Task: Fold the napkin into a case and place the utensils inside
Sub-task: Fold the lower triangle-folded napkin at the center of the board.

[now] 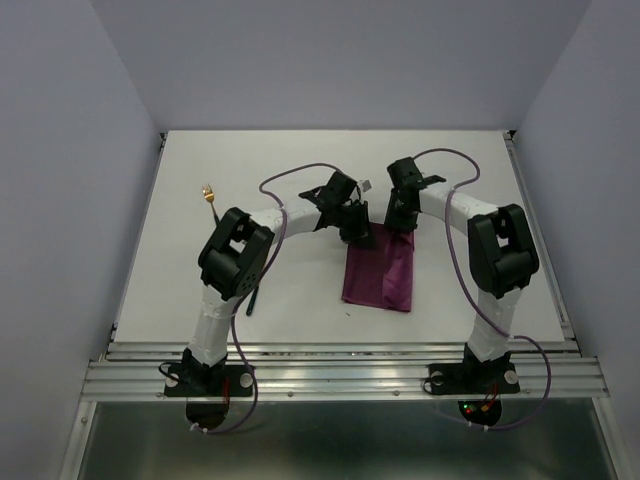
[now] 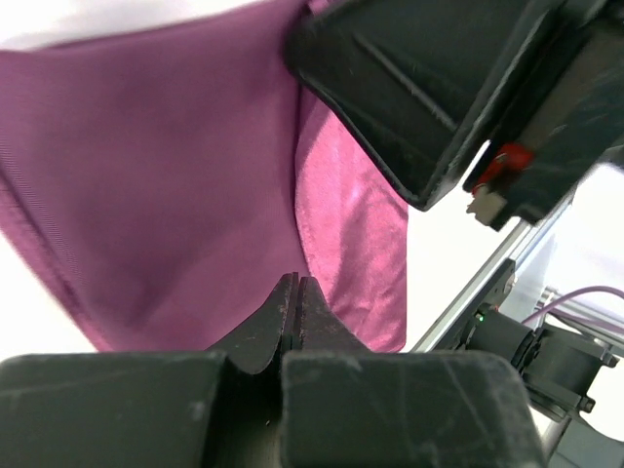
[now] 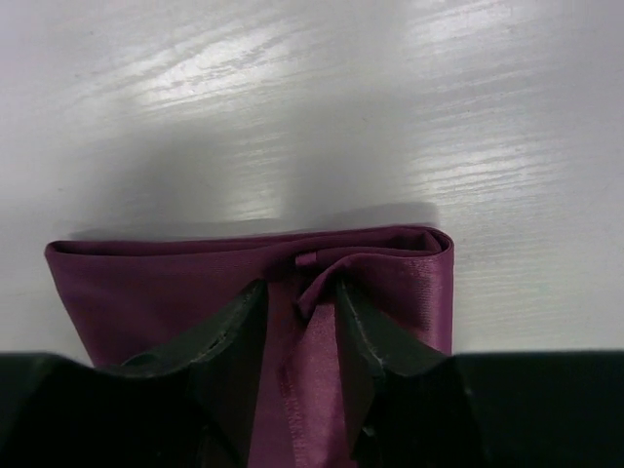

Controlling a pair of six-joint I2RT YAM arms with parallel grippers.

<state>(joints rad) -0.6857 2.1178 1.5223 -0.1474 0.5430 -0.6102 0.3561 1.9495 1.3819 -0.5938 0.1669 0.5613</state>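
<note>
Two or more layers of thin, limp, slippery napkin [image 1: 380,278] lie folded mid-table [image 1: 300,165], probably best pinched at the far fold, where the right gripper [image 3: 300,289] stands narrowly parted astride a ridge and the left gripper [image 2: 296,290] is closed tight.

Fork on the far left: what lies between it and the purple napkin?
The left arm and another dark-handled utensil lie between the fork and the napkin, as the top view shows.

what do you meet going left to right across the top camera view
slim gold-headed fork → left gripper → right gripper → black elbow of the right arm; the plum-purple folded napkin spans both grippers, so it has no clear place
</note>
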